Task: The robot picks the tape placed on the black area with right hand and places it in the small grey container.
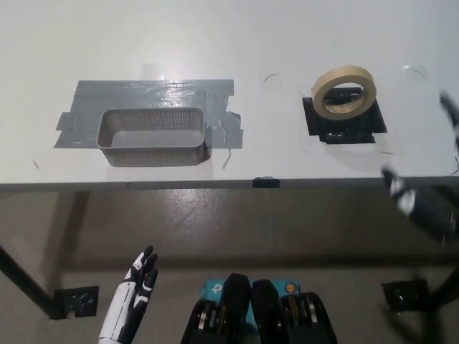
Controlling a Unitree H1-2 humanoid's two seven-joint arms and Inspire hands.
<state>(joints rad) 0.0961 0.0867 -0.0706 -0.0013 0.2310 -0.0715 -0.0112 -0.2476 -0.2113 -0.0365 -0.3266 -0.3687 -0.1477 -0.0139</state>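
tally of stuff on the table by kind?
Tape roll: 1
Small grey container: 1
Black area: 1
Grey taped patch: 1
Total: 4

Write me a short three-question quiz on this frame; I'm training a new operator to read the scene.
1. True or false: the tape already lies in the small grey container.
2. What does the tape rest on? A) black area B) grey patch C) floor
3. Which hand hangs low, below the table edge?

Key:
1. False; the container holds nothing.
2. A.
3. The white left hand, open; the black right hand is blurred at the right edge.
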